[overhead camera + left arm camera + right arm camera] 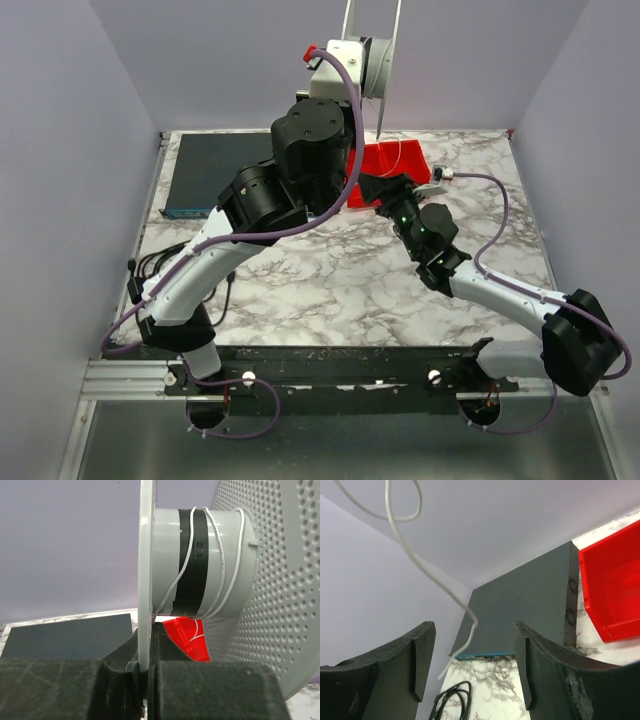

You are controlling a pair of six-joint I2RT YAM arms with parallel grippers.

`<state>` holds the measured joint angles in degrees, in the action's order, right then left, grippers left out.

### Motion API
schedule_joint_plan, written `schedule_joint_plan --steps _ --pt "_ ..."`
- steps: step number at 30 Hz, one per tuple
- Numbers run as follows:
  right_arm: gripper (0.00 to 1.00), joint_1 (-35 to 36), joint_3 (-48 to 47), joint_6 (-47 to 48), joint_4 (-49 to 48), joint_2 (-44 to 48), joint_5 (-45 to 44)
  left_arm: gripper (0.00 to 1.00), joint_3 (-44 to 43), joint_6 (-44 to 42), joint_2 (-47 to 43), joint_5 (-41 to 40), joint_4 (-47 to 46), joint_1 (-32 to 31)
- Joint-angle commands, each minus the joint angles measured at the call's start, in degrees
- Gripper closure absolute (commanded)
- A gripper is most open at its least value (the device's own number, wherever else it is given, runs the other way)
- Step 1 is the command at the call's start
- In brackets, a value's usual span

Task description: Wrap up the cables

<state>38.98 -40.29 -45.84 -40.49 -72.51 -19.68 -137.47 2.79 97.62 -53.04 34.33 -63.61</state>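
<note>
My left gripper (145, 672) pinches the thin rim of a grey spool (210, 555), the white cable (223, 565) looped around its hub. My right gripper (472, 665) is spread, with the cable's loose end dangling before it.

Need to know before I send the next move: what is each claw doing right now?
Left claw: shut on the spool flange.
Right claw: open, holding nothing; the cable dangles in front of it, ungripped.
</note>
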Motion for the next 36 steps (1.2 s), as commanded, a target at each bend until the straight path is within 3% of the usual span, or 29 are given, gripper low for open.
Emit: schedule_joint_plan --steps 1,4,10,12,17,27,36 --pt "0.31 0.3 -3.9 0.4 -1.0 -2.8 -5.4 1.00 -2.3 0.0 -0.4 -0.6 -3.7 -0.9" --pt "0.39 0.4 -5.4 0.7 -0.9 -4.3 -6.2 1.00 -2.3 0.0 -0.5 -0.8 -3.4 -0.9" --pt "0.92 0.3 -7.2 -0.2 3.2 -6.3 -6.2 1.00 -2.1 -0.5 -0.8 -0.8 -3.8 -0.9" --pt "0.99 0.5 -7.4 -0.3 5.3 -6.1 -5.9 1.00 -1.9 -1.0 -0.7 -0.9 -4.3 -0.8" --pt "0.99 2.3 -7.9 1.2 13.4 -3.3 -3.8 1.00 -1.4 1.6 -0.8 1.5 -3.5 1.9" --pt "0.99 6.4 -15.5 10.1 35.6 -0.1 10.7 1.00 -0.7 6.9 2.9 7.5 -0.3 11.6" --pt "0.99 10.2 -28.0 17.6 54.8 5.5 11.2 1.00 7.8 7.0 5.5 9.6 -2.6 15.9"
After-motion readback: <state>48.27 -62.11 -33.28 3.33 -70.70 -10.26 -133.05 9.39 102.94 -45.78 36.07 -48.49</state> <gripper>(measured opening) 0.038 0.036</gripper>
